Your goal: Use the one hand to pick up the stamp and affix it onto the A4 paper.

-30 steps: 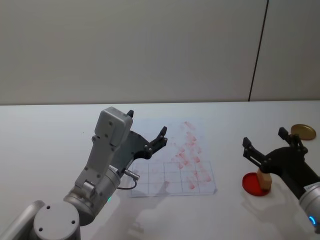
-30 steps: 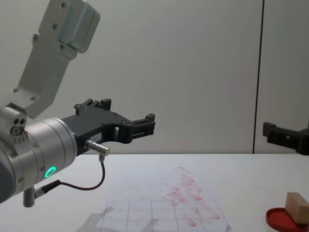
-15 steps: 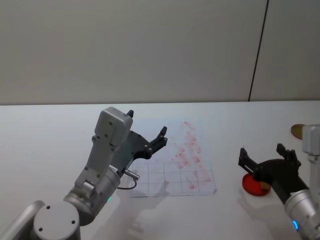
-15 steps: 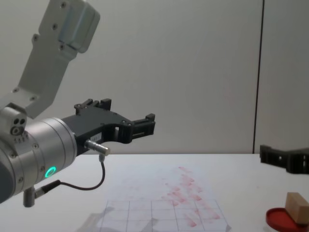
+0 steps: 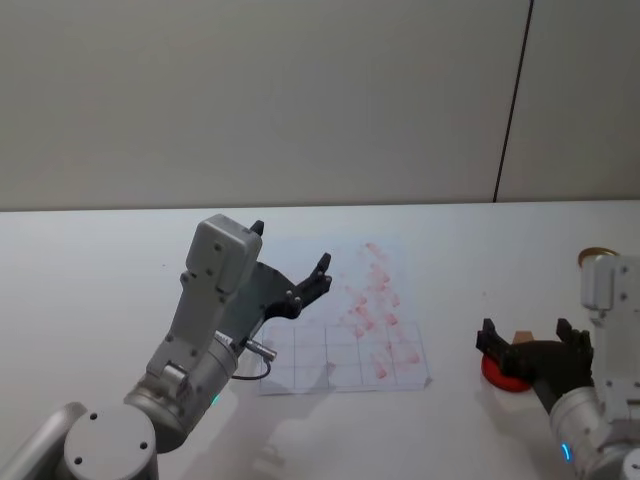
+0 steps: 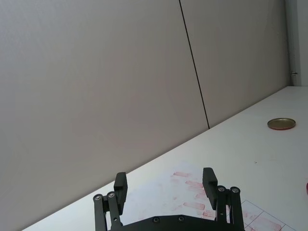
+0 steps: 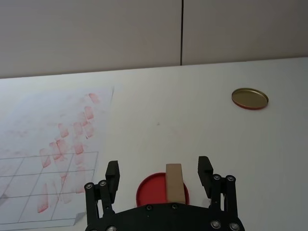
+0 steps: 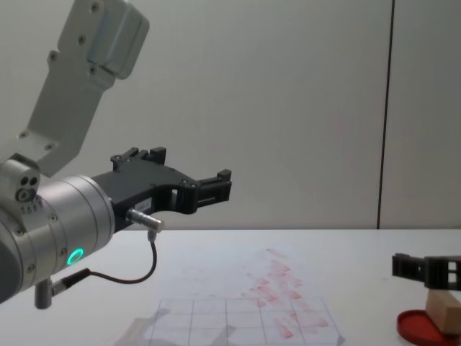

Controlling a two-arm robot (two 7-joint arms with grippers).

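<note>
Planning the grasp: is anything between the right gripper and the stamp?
Nothing visible does. The open right gripper is lined up on the stamp, which stands alone on the red ink pad. The left gripper hangs idle, raised by the A4 paper.

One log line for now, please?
right gripper: open, over stamp on red ink pad | left gripper: open, raised near A4 paper

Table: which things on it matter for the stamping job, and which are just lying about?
Part of the job:
- the stamp, standing on the red ink pad
- the A4 paper
- the right tool, open on either side of the stamp

Lying about:
- the gold lid, far right on the table
- the left tool, open, held up near the paper
</note>
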